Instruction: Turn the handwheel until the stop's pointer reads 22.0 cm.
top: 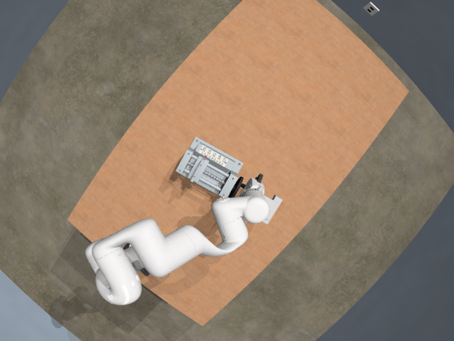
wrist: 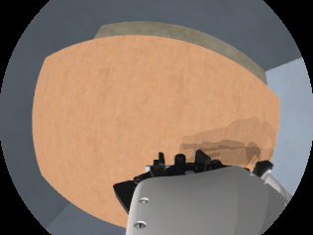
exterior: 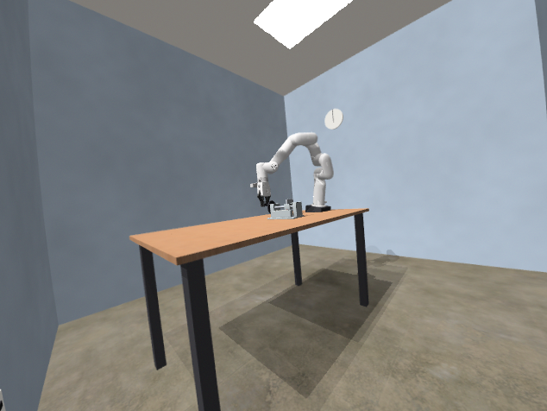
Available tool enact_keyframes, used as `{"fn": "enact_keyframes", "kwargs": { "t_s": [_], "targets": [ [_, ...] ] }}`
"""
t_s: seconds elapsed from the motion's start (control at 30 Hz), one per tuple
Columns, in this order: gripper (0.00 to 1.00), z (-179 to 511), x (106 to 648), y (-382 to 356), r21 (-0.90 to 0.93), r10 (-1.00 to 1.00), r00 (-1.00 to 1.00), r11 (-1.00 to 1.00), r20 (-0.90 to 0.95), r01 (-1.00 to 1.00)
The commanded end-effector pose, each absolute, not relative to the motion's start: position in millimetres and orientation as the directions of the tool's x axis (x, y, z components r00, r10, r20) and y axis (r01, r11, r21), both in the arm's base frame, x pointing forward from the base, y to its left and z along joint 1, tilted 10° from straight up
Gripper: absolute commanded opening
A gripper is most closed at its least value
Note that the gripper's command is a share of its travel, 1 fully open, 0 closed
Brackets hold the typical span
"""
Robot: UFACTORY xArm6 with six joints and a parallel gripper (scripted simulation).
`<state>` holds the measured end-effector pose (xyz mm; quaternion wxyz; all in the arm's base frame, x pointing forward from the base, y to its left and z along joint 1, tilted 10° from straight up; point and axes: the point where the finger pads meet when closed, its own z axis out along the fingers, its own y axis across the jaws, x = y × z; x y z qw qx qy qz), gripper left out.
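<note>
The grey stop fixture (top: 208,167) sits on the wooden table, also seen in the side view (exterior: 286,210). A white scale strip (top: 214,155) runs along its far side, with a small red pointer (top: 205,156) on it. The reading is too small to tell. The black handwheel (top: 240,183) is at the fixture's right end. My gripper (top: 254,182) hangs just outside the handwheel, fingers pointing down and partly open, with the handwheel's black handle between them. It is low beside the fixture's end in the side view (exterior: 264,201). In the wrist view only dark fingertips and the round black handle between them show above the gripper body. The rest of the handwheel is hidden there.
The arm's base (top: 135,262) stands at the table's near-left corner, and the arm reaches past the fixture's front side. The table edge (top: 293,234) runs close behind the wrist. A wall clock (exterior: 333,118) hangs behind the arm.
</note>
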<state>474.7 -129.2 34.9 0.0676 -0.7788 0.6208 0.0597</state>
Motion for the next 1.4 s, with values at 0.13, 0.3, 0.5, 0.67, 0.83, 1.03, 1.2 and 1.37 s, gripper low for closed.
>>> {"fn": "enact_keyframes", "kwargs": {
  "t_s": [0.13, 0.3, 0.5, 0.67, 0.83, 1.03, 1.2, 1.37],
  "targets": [
    [0.57, 31.2, 476.9, -129.1, -0.037, -0.959, 0.223, -0.22, -0.174, -0.975],
    [0.57, 31.2, 476.9, -129.1, -0.037, -0.959, 0.223, -0.22, -0.174, -0.975],
    [0.57, 31.2, 476.9, -129.1, -0.037, -0.959, 0.223, -0.22, -0.174, -0.975],
    [0.06, 31.2, 476.9, -129.1, -0.037, -0.959, 0.223, -0.22, -0.174, -0.975],
    [0.06, 31.2, 476.9, -129.1, -0.037, -0.959, 0.223, -0.22, -0.174, -0.975],
    [0.06, 31.2, 476.9, -129.1, -0.037, -0.959, 0.223, -0.22, -0.174, -0.975],
    [0.06, 31.2, 476.9, -129.1, -0.037, -0.959, 0.223, -0.22, -0.174, -0.975],
    [0.06, 31.2, 476.9, -129.1, -0.037, -0.959, 0.223, -0.22, -0.174, -0.975]
  ]
}}
